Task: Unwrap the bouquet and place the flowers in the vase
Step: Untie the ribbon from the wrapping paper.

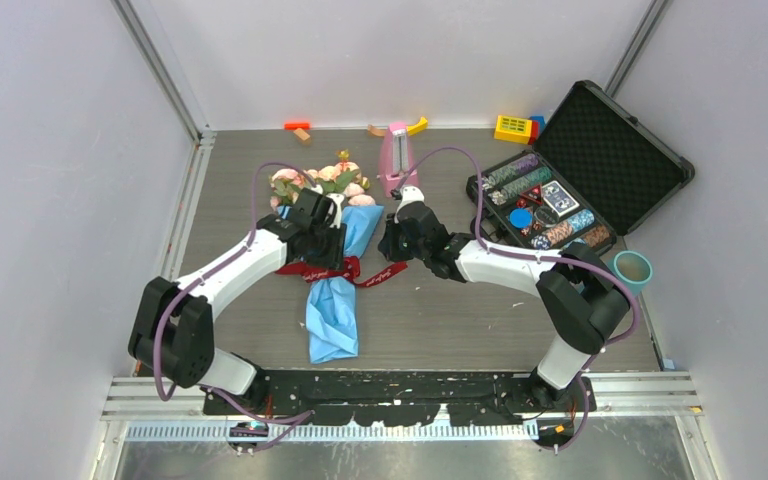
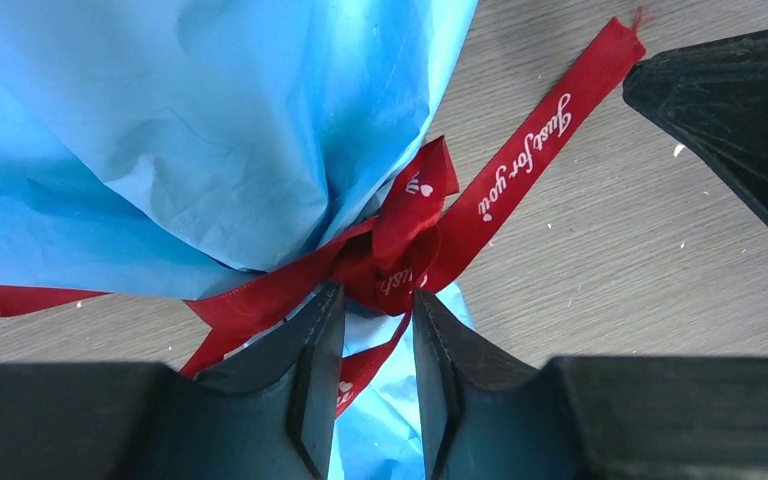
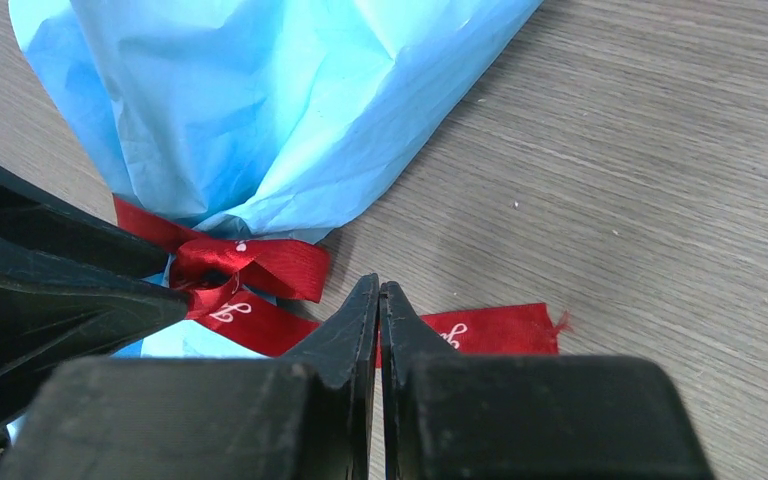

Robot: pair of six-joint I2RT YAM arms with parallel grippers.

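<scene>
Here my left claw [image 2: 378, 330] straddles the knot [image 2: 392, 262], fingers apart. My right claw [image 3: 379, 325] is shut, empty, above the ribbon [image 3: 500, 328] tail beside it.

Crinkled matt blue paper [image 2: 210, 130]; glossy red satin ribbon [image 2: 520, 165]; matt wood-grain table [image 3: 660, 150]

Flower stems [image 1: 332, 300] hidden inside blue paper; ribbon [image 3: 490, 328] partly behind right gripper [image 3: 379, 300]

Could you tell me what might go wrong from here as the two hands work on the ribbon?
The left hand straddles the knot with blue paper right behind it, so it could pinch or tear paper. The right hand, shut above the ribbon tail, might drag the bouquet rather than loosen the knot.
</scene>
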